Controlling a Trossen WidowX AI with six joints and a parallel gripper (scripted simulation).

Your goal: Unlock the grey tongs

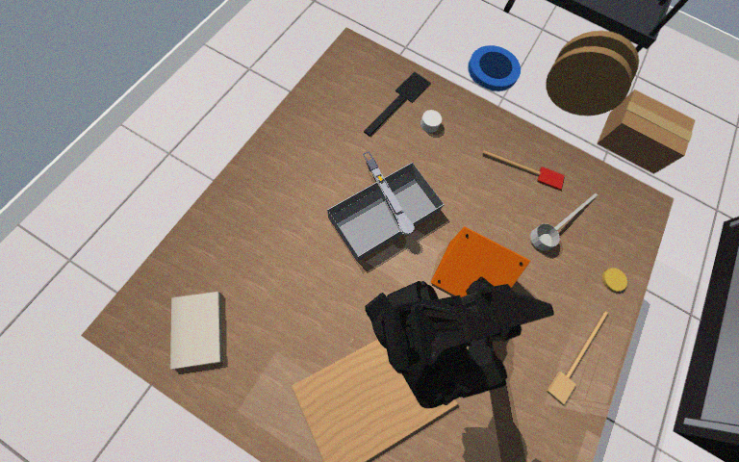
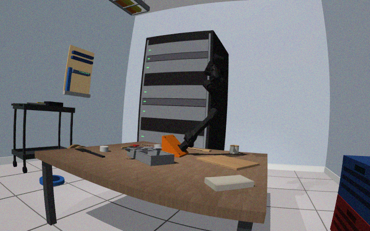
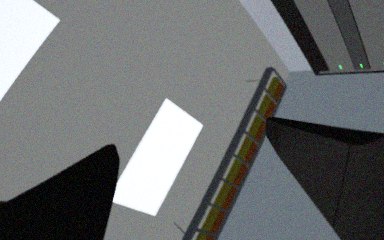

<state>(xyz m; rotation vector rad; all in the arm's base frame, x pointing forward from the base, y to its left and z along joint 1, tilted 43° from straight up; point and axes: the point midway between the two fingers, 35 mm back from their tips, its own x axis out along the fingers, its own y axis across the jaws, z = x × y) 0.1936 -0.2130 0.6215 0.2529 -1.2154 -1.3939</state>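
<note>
The grey tongs [image 1: 390,198] lie shut across the roasting tin [image 1: 348,233] [image 2: 163,159]. Their narrow looped end juts past the tin's far wall in the top view, and a small yellow mark shows near it. Their rounded tip end reaches over the opposite wall. The wooden board [image 1: 348,405] [image 2: 231,162] lies flat, partly hidden by the black arm in the top view. My gripper [image 3: 193,139] is open and empty, its fingers wide apart. It is raised high above the table, away from the tongs, and the wrist view looks at the ceiling and walls.
An orange block [image 1: 479,261] [image 2: 171,147] stands between tin and arm. A cream block [image 1: 195,331] [image 2: 229,183] lies near one edge. A black spatula [image 1: 413,87], white cylinder [image 1: 431,120], red spatula [image 1: 550,178], grey ladle [image 1: 545,238], yellow disc [image 1: 615,279] and wooden spatula [image 1: 561,387] lie around.
</note>
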